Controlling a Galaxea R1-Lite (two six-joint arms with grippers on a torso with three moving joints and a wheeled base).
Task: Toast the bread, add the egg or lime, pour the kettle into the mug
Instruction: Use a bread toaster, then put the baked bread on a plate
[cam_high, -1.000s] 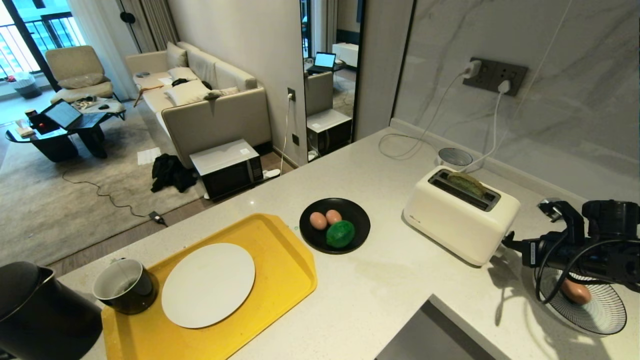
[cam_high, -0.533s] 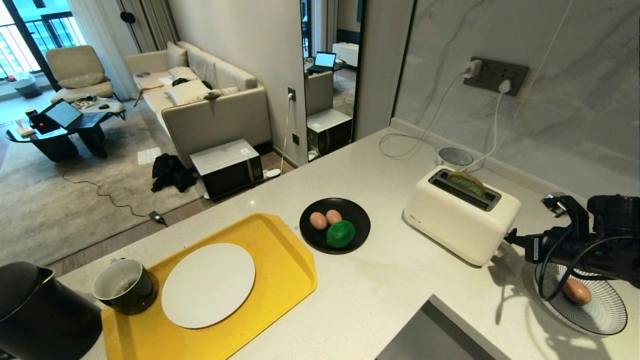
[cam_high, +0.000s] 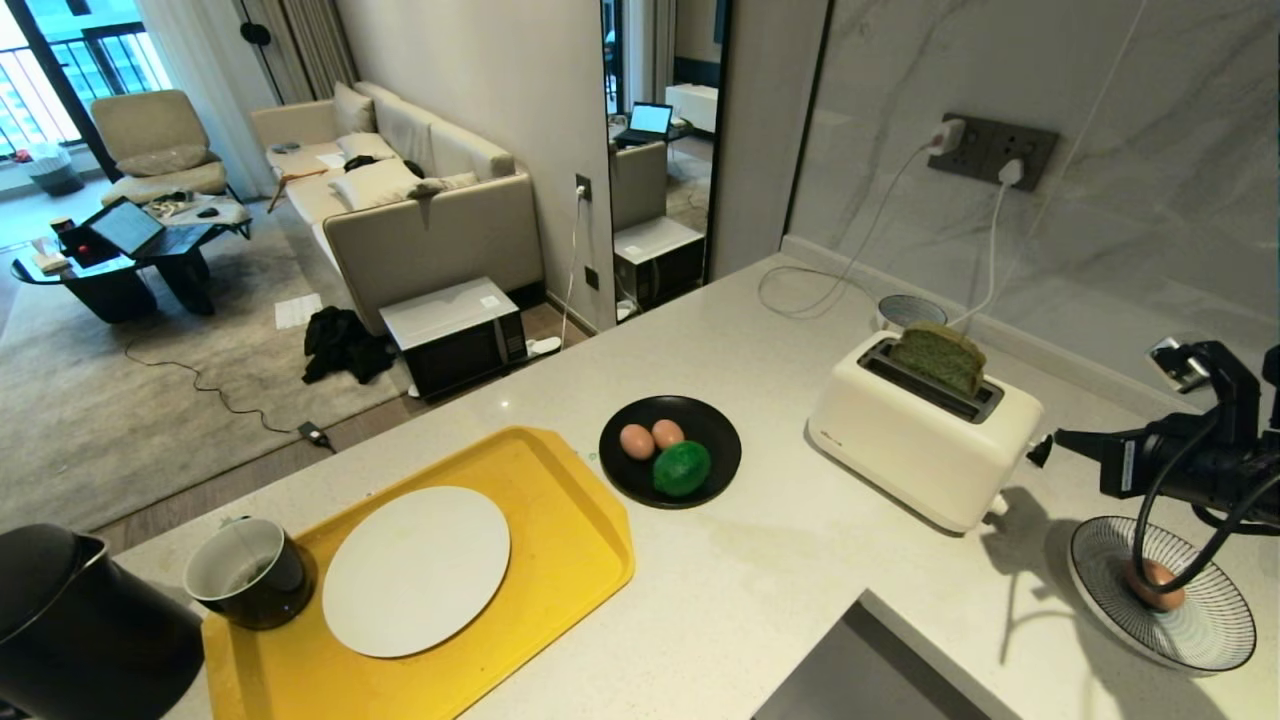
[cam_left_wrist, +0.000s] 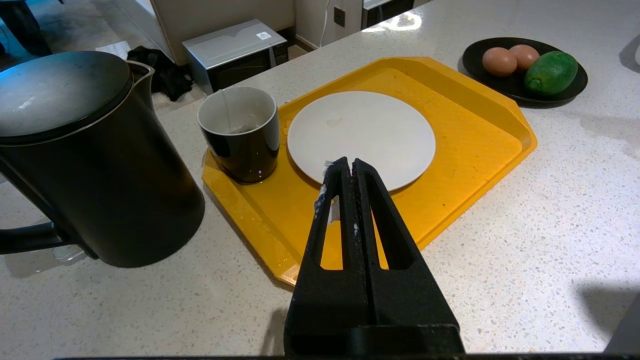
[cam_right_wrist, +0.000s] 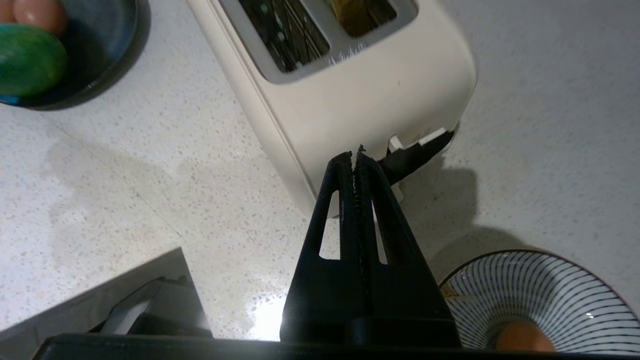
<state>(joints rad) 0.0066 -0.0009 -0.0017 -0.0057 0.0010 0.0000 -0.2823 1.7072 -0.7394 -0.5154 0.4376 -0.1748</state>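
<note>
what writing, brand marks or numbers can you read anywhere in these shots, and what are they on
Nothing here can be read.
Toaster: a small mark low on its side near the left end, too small to read.
Microwave on the floor: a small white sticker on top, too blurred to read.
Kettle, mug, yellow tray, white plate: no text visible.

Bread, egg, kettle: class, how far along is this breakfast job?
Done: the bread stands up out of the toaster, and one egg lies on the striped plate. In hand: nothing; the shut right gripper is beside the toaster. Left: pouring the kettle into the mug.
</note>
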